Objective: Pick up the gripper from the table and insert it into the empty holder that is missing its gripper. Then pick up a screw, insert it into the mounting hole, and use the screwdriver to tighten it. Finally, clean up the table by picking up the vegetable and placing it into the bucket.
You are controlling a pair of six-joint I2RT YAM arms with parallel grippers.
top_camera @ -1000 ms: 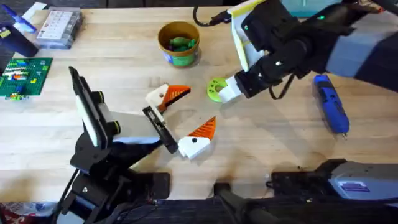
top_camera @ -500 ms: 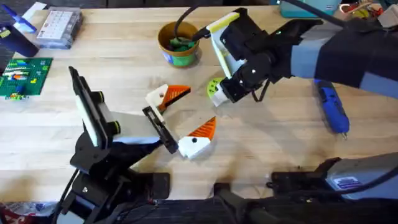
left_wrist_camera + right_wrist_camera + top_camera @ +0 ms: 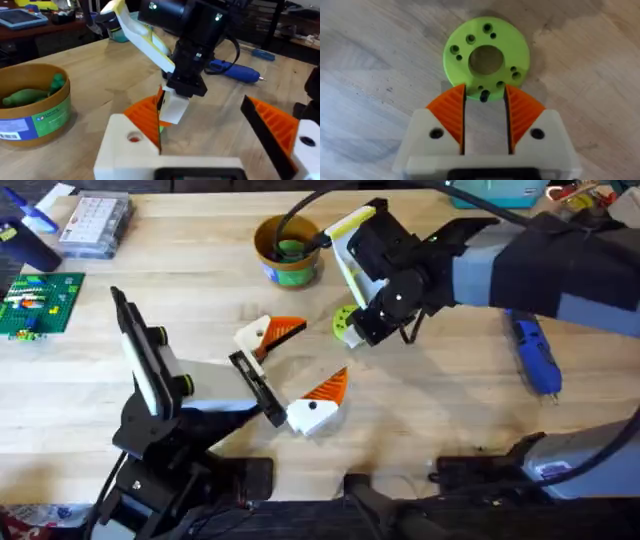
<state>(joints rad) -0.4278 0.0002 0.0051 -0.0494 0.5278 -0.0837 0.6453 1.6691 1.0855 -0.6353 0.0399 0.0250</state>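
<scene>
Near mid-table, R arm reaches across w/ right gripper (image 3: 485, 112) over the screw in a lime disc lying flat; orange pads (image 3: 449, 114) parted, straddling its near rim, not yet clamped. Best to settle lower & centre before closing. Bucket (image 3: 287, 250) stands near, path clear. Left gripper (image 3: 210, 145) idle, released. Screwdriver (image 3: 533, 357) well apart.

On the table were one lime disc, one bucket (image 3: 287, 250) and one screwdriver (image 3: 533, 356).
</scene>
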